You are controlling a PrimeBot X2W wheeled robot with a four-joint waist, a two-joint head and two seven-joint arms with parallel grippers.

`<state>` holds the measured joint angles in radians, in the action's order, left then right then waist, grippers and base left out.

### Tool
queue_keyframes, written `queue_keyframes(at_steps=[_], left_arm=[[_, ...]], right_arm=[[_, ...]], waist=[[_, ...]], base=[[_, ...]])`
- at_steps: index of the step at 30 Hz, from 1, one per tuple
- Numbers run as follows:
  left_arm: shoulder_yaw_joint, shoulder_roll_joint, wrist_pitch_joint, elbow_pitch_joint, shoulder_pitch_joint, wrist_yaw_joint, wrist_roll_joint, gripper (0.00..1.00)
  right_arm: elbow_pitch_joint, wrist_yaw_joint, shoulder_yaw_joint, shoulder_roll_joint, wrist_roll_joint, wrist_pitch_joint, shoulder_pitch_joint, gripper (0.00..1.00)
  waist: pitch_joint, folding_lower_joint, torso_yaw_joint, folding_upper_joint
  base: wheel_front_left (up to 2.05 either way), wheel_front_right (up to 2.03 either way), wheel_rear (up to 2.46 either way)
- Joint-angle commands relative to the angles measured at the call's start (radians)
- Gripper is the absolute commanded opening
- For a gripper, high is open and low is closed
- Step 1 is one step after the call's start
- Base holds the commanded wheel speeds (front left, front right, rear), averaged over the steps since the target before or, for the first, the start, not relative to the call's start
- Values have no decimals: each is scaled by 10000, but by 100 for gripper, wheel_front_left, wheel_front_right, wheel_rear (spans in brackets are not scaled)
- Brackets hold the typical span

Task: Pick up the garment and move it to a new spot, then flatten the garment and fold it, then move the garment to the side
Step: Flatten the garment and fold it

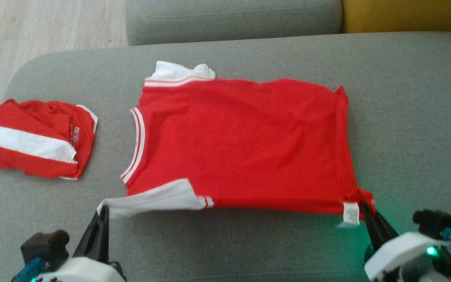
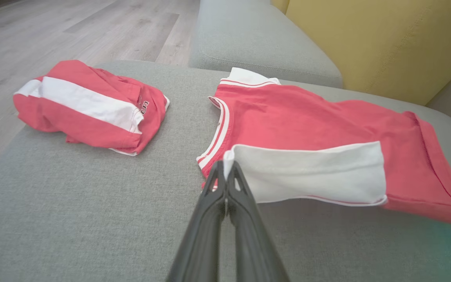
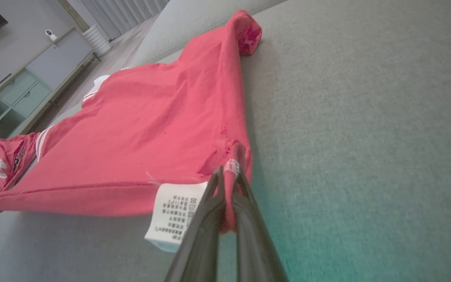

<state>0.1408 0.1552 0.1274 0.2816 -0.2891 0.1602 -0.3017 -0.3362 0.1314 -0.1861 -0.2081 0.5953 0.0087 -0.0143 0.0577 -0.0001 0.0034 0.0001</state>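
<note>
The red T-shirt (image 1: 241, 145) lies spread across the middle of the grey seat cushion (image 1: 405, 117), its striped neckline (image 1: 135, 145) turned to the robot's left and its hem to the right. The far edge rests flat on the fabric. The near edge is stretched between the two grippers and held a little off the cushion, with a shadow under it.

The left gripper (image 1: 103, 213) has its two dark fingers pressed tight together on the tip of the near white sleeve (image 1: 151, 199). From the left wrist you can see that sleeve (image 2: 307, 176) drawn taut from the left gripper (image 2: 225, 168) along the shirt's near edge. The right gripper (image 1: 366, 209) is likewise pinched closed, on the near hem corner. In the right wrist view a fold of red cloth is caught between the fingers of the right gripper (image 3: 229, 172), and the white care label (image 3: 174, 215) hangs just beside them.

Well apart to the left, near the cushion's rounded corner, sits a second garment (image 1: 33, 139), red with a broad white band, bundled loosely. Behind the seat are a grey back cushion (image 1: 233, 17) and a yellow one (image 1: 405, 15). Pale wood floor (image 1: 33, 27) shows beyond the left corner. A green glow falls on the cushion by the right wrist.
</note>
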Motion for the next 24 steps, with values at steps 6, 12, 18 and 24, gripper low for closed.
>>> queue_keyframes(at_steps=[6,12,18,24], left_arm=[[-586,294,697,1289,-165,286,99,0],[-602,498,785,1033,310,73,-18,0],[-509,690,814,-56,1495,-458,-352,0],[-213,860,637,-1631,3131,-1057,-384,0]], right_arm=[[2685,-7,1097,678,-1219,1679,-1330,0],[3658,-7,1619,1113,-1707,2635,-1554,0],[3519,-7,1755,1236,-1895,2968,-1000,0],[2973,-7,1529,1195,-2028,2795,-50,0]], waist=[[-96,1,-22,-1],[41,1,-58,-1],[427,1,-120,-1],[865,1,-247,-1]], base=[[0,0,0],[0,0,0],[0,0,0],[0,0,0]])
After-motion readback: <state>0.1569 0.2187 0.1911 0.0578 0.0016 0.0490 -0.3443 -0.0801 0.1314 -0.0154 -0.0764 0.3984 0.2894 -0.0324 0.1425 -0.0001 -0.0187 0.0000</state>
